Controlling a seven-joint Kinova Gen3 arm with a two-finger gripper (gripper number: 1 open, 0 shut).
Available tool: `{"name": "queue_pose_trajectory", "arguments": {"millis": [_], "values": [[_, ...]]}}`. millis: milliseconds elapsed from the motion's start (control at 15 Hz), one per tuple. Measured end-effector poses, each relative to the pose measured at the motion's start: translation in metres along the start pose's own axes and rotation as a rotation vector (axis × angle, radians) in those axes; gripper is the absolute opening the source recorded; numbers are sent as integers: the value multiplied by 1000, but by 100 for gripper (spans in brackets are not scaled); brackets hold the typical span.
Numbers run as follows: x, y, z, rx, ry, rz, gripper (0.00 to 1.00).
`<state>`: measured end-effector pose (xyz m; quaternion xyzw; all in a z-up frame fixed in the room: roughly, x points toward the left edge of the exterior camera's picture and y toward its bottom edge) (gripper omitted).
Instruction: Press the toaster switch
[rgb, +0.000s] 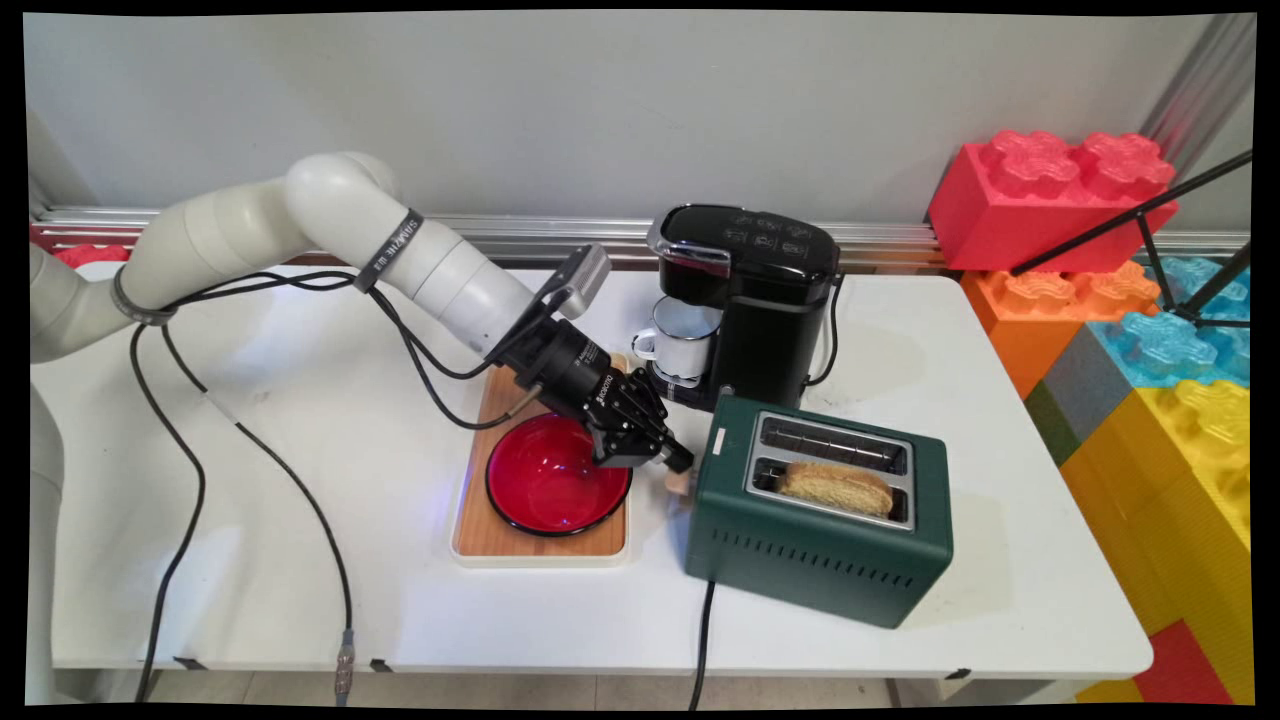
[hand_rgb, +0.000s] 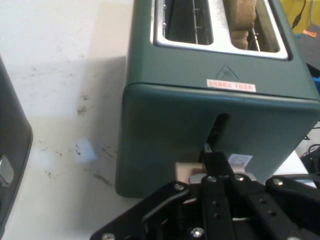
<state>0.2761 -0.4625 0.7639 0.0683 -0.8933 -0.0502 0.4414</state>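
Toaster (rgb: 820, 510) lever (hand_rgb: 192, 172): small, stiff wooden tab, touched on top by closed gripper (hand_rgb: 212, 167); bread (rgb: 835, 488) in slot

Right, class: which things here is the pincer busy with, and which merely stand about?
In hand:
pincer, shut, at the beige lever
green toaster
bread slice in one slot

Standing about:
red bowl on wooden tray
black coffee machine
white mug
toy bricks
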Motion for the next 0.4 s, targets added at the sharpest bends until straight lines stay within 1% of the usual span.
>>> {"name": "queue_pose_trajectory", "arguments": {"millis": [400], "values": [[-2, 0, 0, 0, -8, 3, 0]]}}
